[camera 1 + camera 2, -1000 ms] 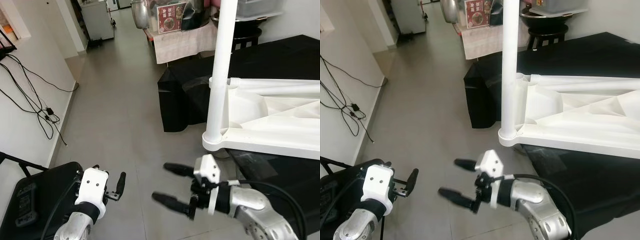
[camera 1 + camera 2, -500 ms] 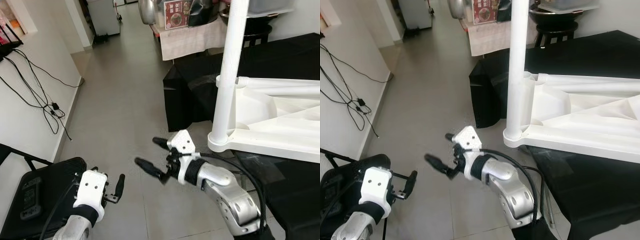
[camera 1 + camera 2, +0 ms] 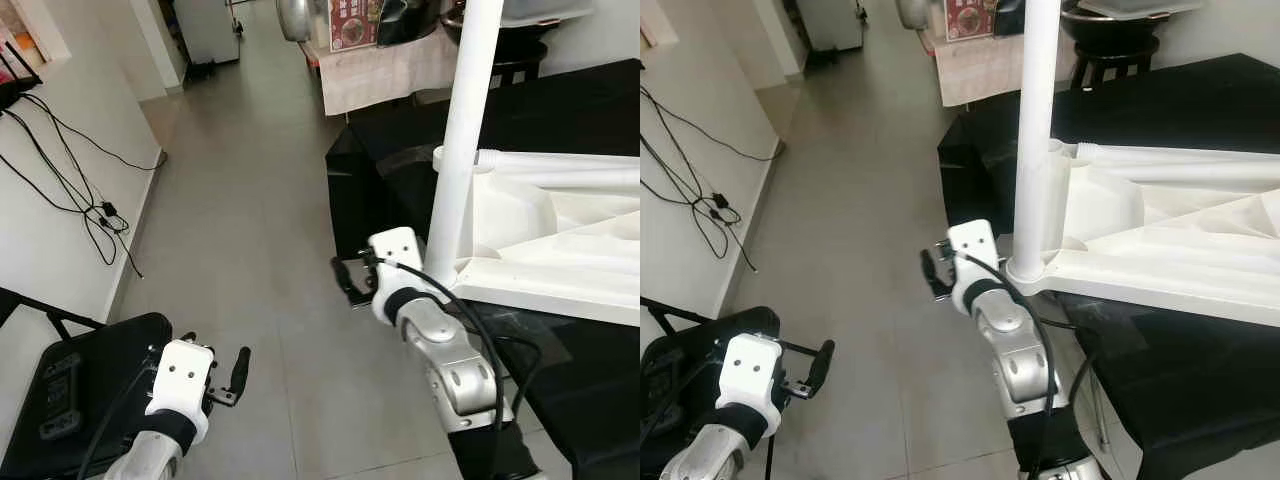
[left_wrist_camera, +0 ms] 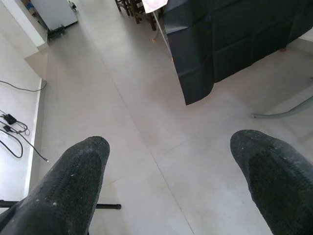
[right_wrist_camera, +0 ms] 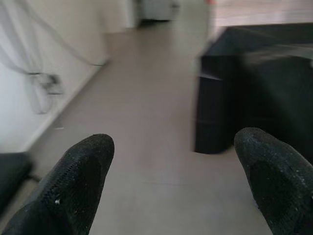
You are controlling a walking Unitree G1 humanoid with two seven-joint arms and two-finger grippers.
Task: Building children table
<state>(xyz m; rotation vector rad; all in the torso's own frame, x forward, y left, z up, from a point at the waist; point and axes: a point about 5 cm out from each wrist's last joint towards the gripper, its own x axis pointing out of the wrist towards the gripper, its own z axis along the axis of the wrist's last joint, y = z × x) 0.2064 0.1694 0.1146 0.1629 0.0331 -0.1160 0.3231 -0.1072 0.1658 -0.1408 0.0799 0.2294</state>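
Leg [image 3: 462, 130] upright, centre-right; right gripper [image 3: 350, 283] just left of its base, fingers apart. Left gripper [image 3: 232, 378] lower left, apart, farther.

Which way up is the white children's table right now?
Upside down. The table lies with its ribbed underside up on the black cloth, and one white leg stands straight up from its corner socket.

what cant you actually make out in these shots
- Upright white plastic table leg: its top is cut off by the upper edge of both eye views.
- Upturned white plastic table top: runs off the right edge; the far corners are unseen.
- Red printed poster: too small to read.
- Right wrist view: blurred, so the black cloth-covered block has soft edges.
- Right gripper: fingers foreshortened in eye views.
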